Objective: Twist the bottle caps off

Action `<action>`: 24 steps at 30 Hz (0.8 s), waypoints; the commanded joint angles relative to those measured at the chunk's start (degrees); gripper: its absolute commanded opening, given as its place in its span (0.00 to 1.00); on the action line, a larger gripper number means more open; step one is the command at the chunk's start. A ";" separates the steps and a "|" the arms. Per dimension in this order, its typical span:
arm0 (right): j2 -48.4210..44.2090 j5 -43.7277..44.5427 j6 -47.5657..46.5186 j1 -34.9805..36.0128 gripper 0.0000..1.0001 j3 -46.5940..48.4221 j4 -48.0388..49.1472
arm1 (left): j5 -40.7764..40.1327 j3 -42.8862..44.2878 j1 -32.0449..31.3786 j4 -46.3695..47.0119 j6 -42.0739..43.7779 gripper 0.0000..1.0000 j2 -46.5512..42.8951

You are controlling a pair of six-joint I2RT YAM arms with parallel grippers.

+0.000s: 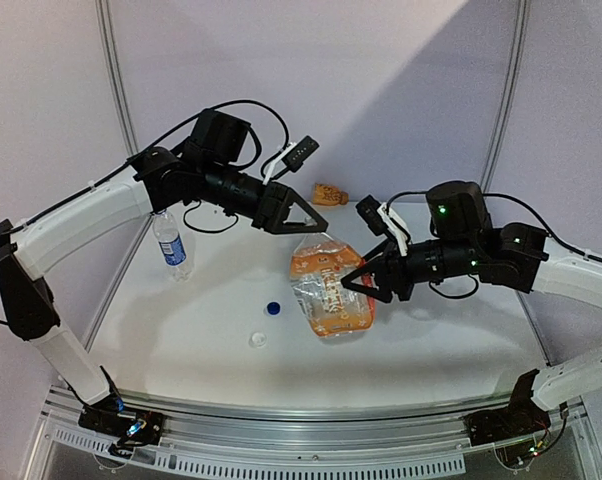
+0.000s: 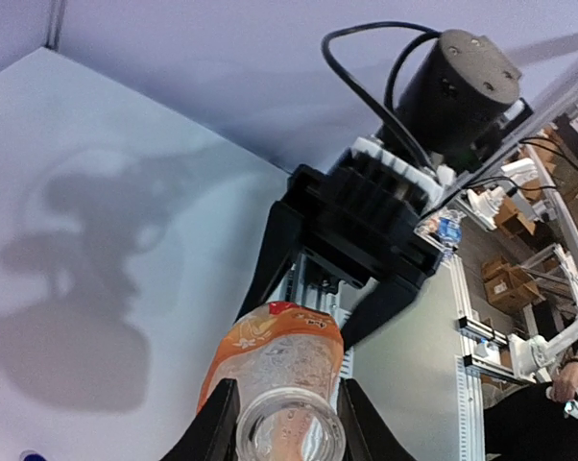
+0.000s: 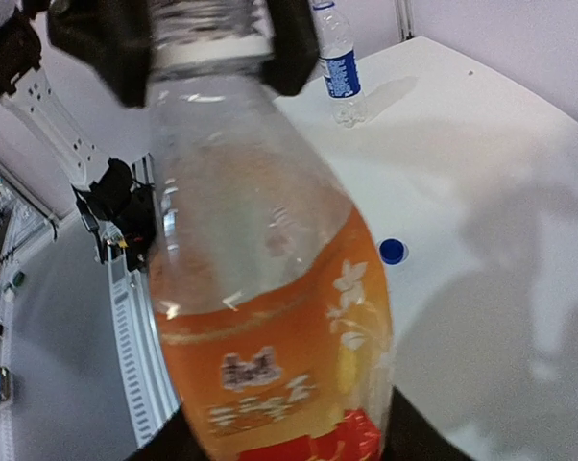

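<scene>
Toward the back of the white table (image 1: 431,340) a small tan object (image 1: 328,193) lies by the wall, well apart from everything else; it is too small to tell what it is. On the left side the slim water bottle (image 1: 169,240) stands upright, clear with a blue label, partly under the left arm. Between that bottle and the table's near edge lie two caps, apart from each other: the dark blue cap (image 1: 273,308), and the white cap (image 1: 257,340) nearer the edge. Nothing lies over either cap, and both arms reach in above the table's middle.

There the orange bottle (image 1: 326,290) hangs in the air between the two arms, lifted off the surface and tilted. Its body is flat-sided and clear, with an orange label printed with white flowers and a red patch near the base, and droplets cling inside the clear upper part. Its mouth is open, a bare clear ring with no cap on it.

The left gripper (image 2: 287,403) is closed on the bottle's neck, one black finger pressed to each side just under the mouth. The right gripper (image 1: 361,275) has its fingers on either side of the bottle's lower half, close to the label; whether they clamp it or stand slightly off it I cannot tell
</scene>
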 commanded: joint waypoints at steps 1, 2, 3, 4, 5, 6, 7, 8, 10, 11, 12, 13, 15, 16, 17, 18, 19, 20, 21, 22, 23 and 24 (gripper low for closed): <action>1.56 1.80 2.24 0.36 0.69 1.55 -2.04 | -8.05 0.72 -0.48 -2.32 0.80 0.03 0.31; 1.46 2.36 2.40 0.35 0.86 1.45 -1.88 | -8.97 0.51 -0.44 -2.64 0.79 0.03 0.09; 1.34 2.95 2.53 0.32 0.93 1.29 -1.84 | -10.45 0.44 -0.38 -3.08 0.81 0.02 -0.17; 1.18 3.44 2.55 0.35 0.98 1.22 -1.78 | -12.06 0.39 -0.35 -3.70 0.74 0.02 -0.35; 0.89 4.05 2.55 0.30 0.99 1.07 -1.81 | -13.44 0.30 -0.27 -4.17 0.83 0.02 -0.55; 0.66 4.86 2.42 0.30 0.99 1.00 -1.85 | -15.72 0.19 -0.26 -4.59 0.66 0.02 -0.82; 0.48 5.67 2.38 0.31 0.99 0.88 -1.78 | -18.01 0.05 -0.18 -4.99 0.34 0.02 -1.09; 0.19 6.54 2.24 0.37 0.99 0.56 -1.77 | -20.01 0.00 -0.10 -5.53 0.12 0.01 -1.26; -0.28 9.25 1.99 0.38 0.99 -0.03 -1.72 | -25.07 0.07 0.01 -6.80 -0.51 0.00 -1.64; -0.55 11.20 1.94 0.33 0.99 -0.36 -1.73 | -28.06 0.08 0.08 -7.59 -0.93 0.00 -1.81; -0.70 13.02 1.84 0.37 0.99 -0.66 -1.74 | -31.05 0.08 0.17 -8.30 -1.30 0.00 -1.95; -0.86 14.93 1.73 0.31 0.99 -0.86 -2.01 | -34.30 0.03 0.33 -9.13 -1.85 0.00 -2.19; -0.93 18.08 1.52 0.36 0.99 -0.95 -2.78 | -40.65 -0.39 0.86 -10.90 -3.35 0.00 -2.59; -0.96 18.54 1.49 0.37 0.99 -0.94 -3.28 | -43.25 -0.83 1.33 -11.49 -4.23 0.00 -2.80; -0.98 20.42 1.49 0.37 0.99 -1.04 -3.41 | -45.11 -1.44 1.90 -11.81 -5.05 0.00 -2.97; -1.02 21.04 1.56 0.38 0.99 -1.10 -3.52 | -47.14 -2.21 2.40 -11.84 -6.10 0.00 -3.41; -1.10 21.35 1.74 0.38 0.99 -1.28 -3.44 | -48.75 -3.32 2.93 -11.69 -7.10 0.00 -3.81; -1.21 21.60 1.90 0.36 0.99 -1.49 -3.39 | -50.33 -4.72 3.46 -11.04 -8.01 0.00 -4.35; -1.30 21.83 2.13 0.30 0.99 -1.67 -3.18 | -52.58 -6.21 4.12 -10.33 -9.25 0.00 -4.99; -1.45 22.30 2.55 0.35 0.99 -1.91 -2.91 | -54.04 -7.47 4.74 -9.86 -10.41 0.00 -5.45; -1.54 22.51 2.85 0.38 0.99 -2.06 -2.72 | -55.80 -8.57 5.29 -9.46 -11.42 0.00 -5.87; -1.65 22.81 3.24 0.34 0.99 -2.08 -2.60 | -58.29 -9.83 5.69 -9.37 -12.54 0.00 -6.19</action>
